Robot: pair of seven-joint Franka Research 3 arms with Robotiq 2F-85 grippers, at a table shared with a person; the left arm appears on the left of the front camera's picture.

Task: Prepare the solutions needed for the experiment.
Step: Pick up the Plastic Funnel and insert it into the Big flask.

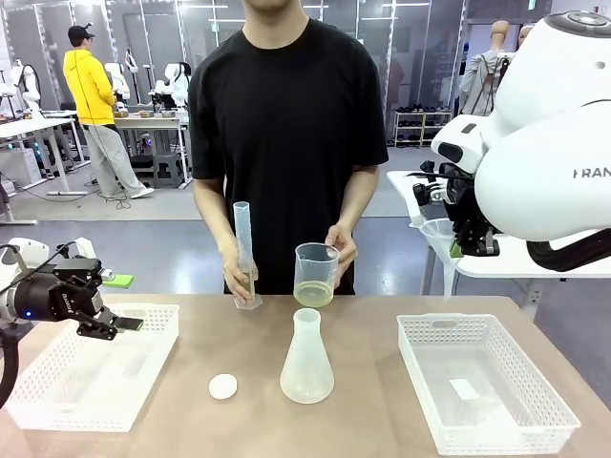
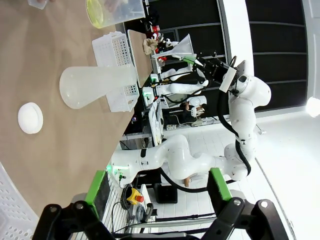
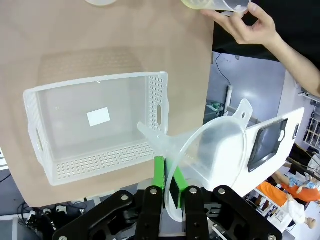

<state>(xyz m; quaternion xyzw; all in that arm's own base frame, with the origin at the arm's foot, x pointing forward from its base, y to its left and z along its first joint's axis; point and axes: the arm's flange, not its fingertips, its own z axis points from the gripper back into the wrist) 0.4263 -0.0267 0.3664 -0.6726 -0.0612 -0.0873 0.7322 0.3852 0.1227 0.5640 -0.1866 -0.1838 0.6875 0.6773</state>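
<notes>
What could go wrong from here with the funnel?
The right fingers pinch only the funnel wall; it could twist or slip in transit.
The flask stands unheld with a narrow neck; a misaligned spout might tip it.
The person's beaker of yellow liquid is just behind; a reach could bump it.

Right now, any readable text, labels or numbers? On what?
"FRAN": on the right arm, white shell, cut off at the picture edge.
Cylinder and beaker scale marks: too faint to read.
Label in the right basket: looks blank.
</notes>
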